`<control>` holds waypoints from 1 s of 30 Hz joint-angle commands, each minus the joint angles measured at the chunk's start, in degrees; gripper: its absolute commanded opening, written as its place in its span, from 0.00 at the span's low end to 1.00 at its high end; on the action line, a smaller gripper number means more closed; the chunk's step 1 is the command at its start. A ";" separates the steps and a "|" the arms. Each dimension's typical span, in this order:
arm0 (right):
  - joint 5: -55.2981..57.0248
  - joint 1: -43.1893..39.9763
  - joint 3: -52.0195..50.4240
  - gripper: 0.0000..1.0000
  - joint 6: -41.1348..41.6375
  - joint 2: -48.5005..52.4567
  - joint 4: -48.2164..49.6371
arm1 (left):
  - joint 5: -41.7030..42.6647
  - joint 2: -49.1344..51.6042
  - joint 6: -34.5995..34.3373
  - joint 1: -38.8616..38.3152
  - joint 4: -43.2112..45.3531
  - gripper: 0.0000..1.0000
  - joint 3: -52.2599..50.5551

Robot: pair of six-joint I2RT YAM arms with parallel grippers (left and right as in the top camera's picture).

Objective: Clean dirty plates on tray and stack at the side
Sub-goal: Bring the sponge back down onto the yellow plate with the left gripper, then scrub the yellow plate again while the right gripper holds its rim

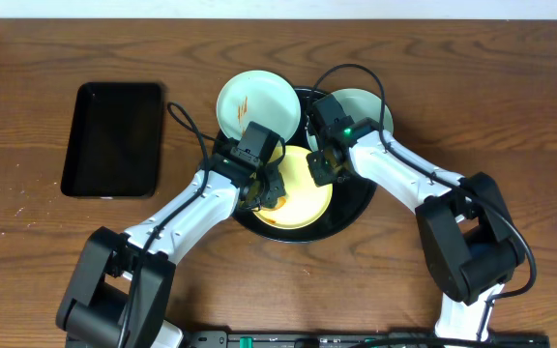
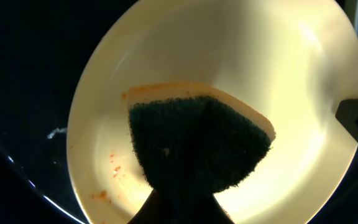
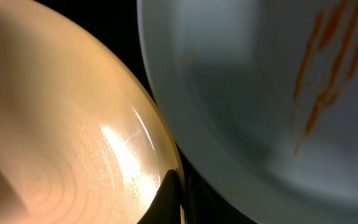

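The pale yellow round plate lies in the middle of the large round glossy black tray. It is the one being wiped. The left hand is clenched on a sponge with a dark green scouring face and yellow foam back, pressed foam-down onto the plate's floor. Most of the plate looks clean and wet, but small orange sauce specks cling to its lower left slope, with a smear nearer the rim. The right hand comes in from the tray's right side, and one finger sits on the yellow plate's rim. It appears to be pinching that rim to steady the plate, though only that finger shows clearly.

A pale mint-blue round plate with orange-brown streaks rests on the tray's far left edge, its rim just beside the yellow plate. A second pale mint-blue plate sits at the tray's far right edge, half hidden under the right arm, so I cannot tell whether it is soiled. A smaller rectangular black tray lies well apart to the left of the round tray on the brown wooden table.

As I judge it, this is the scrubbing of the first plate, with nothing stacked yet. The next move calls for dragging the sponge over the specks while the rim is held firm
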 commanded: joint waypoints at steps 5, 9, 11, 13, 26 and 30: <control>3.78 0.37 -0.48 0.01 3.82 -0.66 0.22 | -1.70 2.01 -1.16 0.11 2.64 0.07 -0.42; 3.80 0.37 -0.48 0.01 3.82 -0.66 -0.15 | -1.66 4.94 -2.69 0.11 3.37 0.08 -0.42; 3.80 0.37 -0.48 0.01 3.82 -0.66 -0.35 | -1.68 6.49 -3.15 0.11 3.41 0.07 -0.42; 3.80 0.37 -0.48 0.01 3.87 -0.66 -0.33 | -1.66 7.30 -3.56 0.11 3.39 0.07 -0.42; 3.80 0.37 -0.48 0.01 4.09 -0.66 -0.31 | -9.29 7.61 -3.74 -4.04 2.86 0.08 -0.42; 3.80 0.37 -0.48 0.01 4.09 -0.66 -0.33 | -13.75 7.61 0.04 -5.03 2.91 0.08 -0.42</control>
